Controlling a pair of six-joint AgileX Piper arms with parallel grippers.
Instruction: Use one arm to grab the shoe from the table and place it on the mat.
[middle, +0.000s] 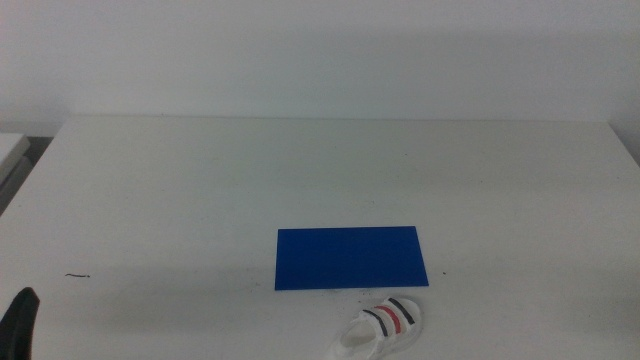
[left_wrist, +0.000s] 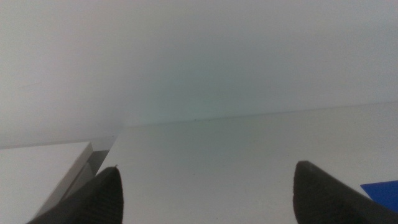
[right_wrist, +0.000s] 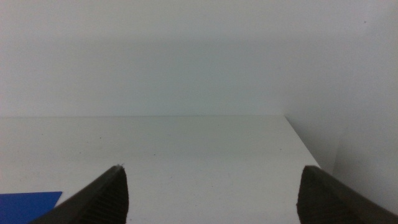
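The white shoe (middle: 384, 327) with dark and red straps lies on the white table (middle: 320, 180) near the front edge, just in front of the mat's right corner. The dark blue mat (middle: 349, 257) lies flat in the middle; a corner of it shows in the left wrist view (left_wrist: 382, 193) and in the right wrist view (right_wrist: 31, 205). My left gripper (left_wrist: 205, 193) is open and empty, and only a dark tip of it shows at the middle view's bottom left (middle: 20, 322). My right gripper (right_wrist: 211, 193) is open and empty, out of the middle view.
A small dark squiggle (middle: 78, 275) lies on the table at the left. A second white surface (middle: 12, 150) stands beyond the table's left edge, also in the left wrist view (left_wrist: 37, 174). A white wall stands behind the table.
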